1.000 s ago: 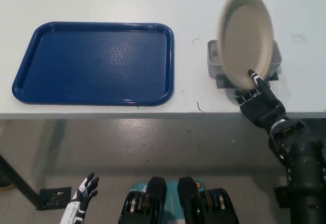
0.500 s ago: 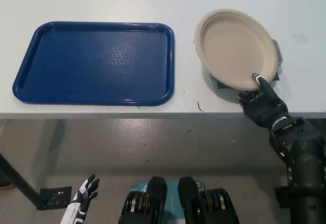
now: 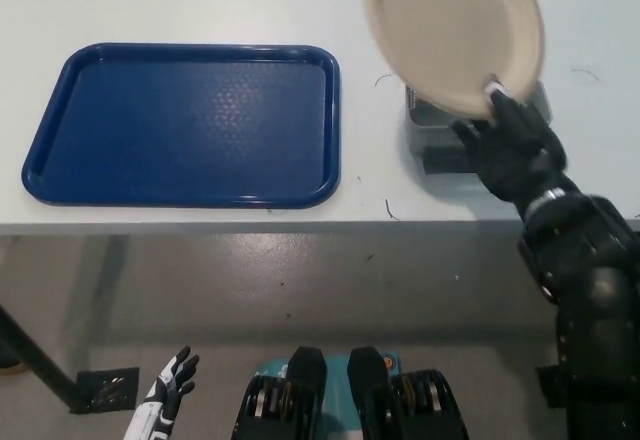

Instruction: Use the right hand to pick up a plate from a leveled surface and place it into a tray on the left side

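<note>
One plate: a beige round plate is held up above the table's right part, tilted, its near edge pinched.
Right hand: the black right hand is closed on the plate's lower right rim, fingertips on the edge and the palm below it.
Right arm: it rises from the bottom right corner, forearm over the table's front edge, wrist bent toward the plate.
Left hand: the white left hand rests low at the lower left, below table level, fingers apart and holding nothing.
Tray: a blue tray lies flat on the left half of the white table, well apart from the plate, with nothing in it.
Basket: a small grey basket sits just under the plate and beside the right hand, partly hidden by both.
Between: bare tabletop lies between the tray's right rim and the basket.
</note>
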You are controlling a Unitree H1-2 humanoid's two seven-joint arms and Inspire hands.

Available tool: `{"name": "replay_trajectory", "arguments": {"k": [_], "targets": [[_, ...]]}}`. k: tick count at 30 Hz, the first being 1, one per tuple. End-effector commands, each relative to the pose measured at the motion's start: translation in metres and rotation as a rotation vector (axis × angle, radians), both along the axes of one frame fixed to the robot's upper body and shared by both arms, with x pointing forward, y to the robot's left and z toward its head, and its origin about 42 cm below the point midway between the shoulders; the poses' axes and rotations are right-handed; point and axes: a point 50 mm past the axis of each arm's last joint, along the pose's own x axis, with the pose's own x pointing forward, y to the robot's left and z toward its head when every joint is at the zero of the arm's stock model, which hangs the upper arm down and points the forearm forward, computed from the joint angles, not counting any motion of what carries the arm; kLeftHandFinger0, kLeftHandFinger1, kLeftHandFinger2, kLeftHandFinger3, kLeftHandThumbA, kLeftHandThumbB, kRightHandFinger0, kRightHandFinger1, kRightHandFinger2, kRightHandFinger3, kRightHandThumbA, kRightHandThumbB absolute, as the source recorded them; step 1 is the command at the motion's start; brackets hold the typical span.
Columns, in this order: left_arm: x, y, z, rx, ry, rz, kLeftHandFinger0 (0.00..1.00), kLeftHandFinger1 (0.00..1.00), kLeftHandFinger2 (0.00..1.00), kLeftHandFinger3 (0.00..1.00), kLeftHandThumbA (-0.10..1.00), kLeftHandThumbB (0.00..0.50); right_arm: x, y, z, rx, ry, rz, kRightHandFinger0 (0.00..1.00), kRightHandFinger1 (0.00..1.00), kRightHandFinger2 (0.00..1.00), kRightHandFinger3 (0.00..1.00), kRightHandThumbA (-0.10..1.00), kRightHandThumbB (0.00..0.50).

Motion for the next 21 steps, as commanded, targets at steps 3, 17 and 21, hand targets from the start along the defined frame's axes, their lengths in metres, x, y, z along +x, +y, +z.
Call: {"name": "replay_trajectory", "arguments": {"k": [3,17,21], "targets": [[-0.001,0.004,0.004,0.025,-0.037,-0.021,1.0,1.0,1.0,1.0,1.0,0.199,0.025,0.045,0.045,-0.067,-0.075,0.077,0.0,0.22,0.64,0.93,-0.1,0.002],[-0.003,-0.001,0.001,0.05,-0.03,-0.043,1.0,1.0,1.0,1.0,1.0,0.172,0.084,0.152,0.047,-0.28,0.063,0.162,0.0,0.14,0.65,1.0,-0.1,0.052],[-0.002,-0.001,-0.001,0.043,-0.02,-0.048,1.0,1.0,1.0,1.0,1.0,0.166,0.095,0.181,0.044,-0.354,0.104,0.167,0.0,0.16,0.68,1.0,-0.1,0.055]]}}
